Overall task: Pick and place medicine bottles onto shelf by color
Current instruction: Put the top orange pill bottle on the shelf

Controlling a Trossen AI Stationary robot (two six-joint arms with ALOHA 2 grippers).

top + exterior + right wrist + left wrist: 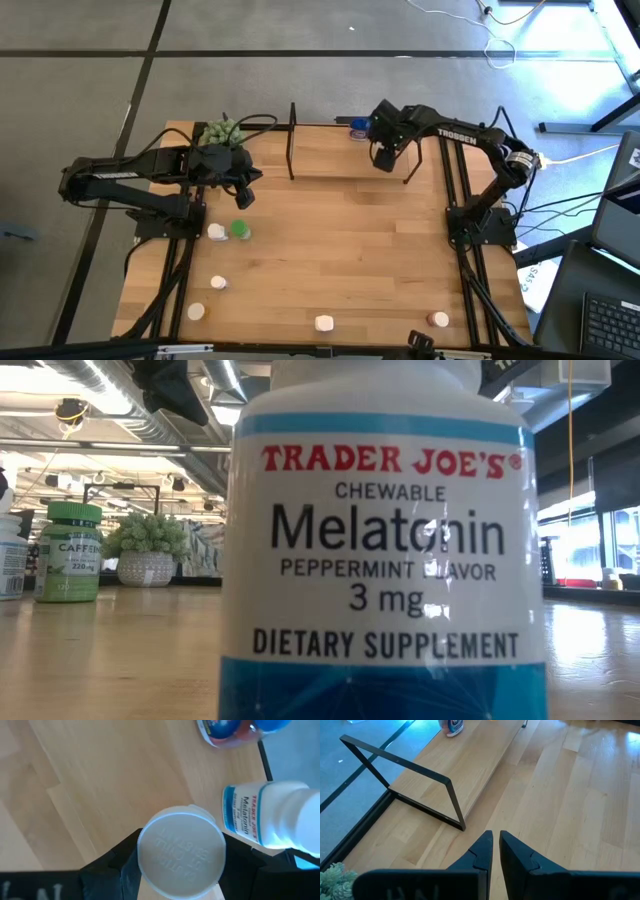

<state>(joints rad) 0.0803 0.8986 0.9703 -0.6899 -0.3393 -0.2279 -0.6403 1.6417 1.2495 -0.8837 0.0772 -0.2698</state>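
Right against the low camera stands a white bottle (385, 560) with a blue band, its label reading Trader Joe's chewable melatonin; it fills most of that view. From above, this near edge of the table (350, 250) carries a scatter of small bottles: a white-capped one (324, 323) at the middle of the edge, a pinkish one (438, 320) toward the right, and two more (196, 312) (218, 283) on the left side.

Farther in, a white bottle (216, 232) and a green bottle (240, 229) stand just beside each other. Above them hangs the left gripper (243, 199), its two dark fingers (482, 852) pressed almost together with nothing between them. A spiky green plant ball (224, 131) sits at the far left corner, next to that arm.

At the far side lies the shelf (340, 152), a low pale board with thin black frames (415, 785) at its ends. The right gripper (384, 160) is over the right part of the shelf, its fingers spread wide around a white-capped bottle (181, 852), gripping it on both sides. Seen past that bottle, another melatonin bottle (270, 815) stands on the shelf beside a black upright. A blue bottle (358, 127) sits at the back edge of the shelf, near the gripper.
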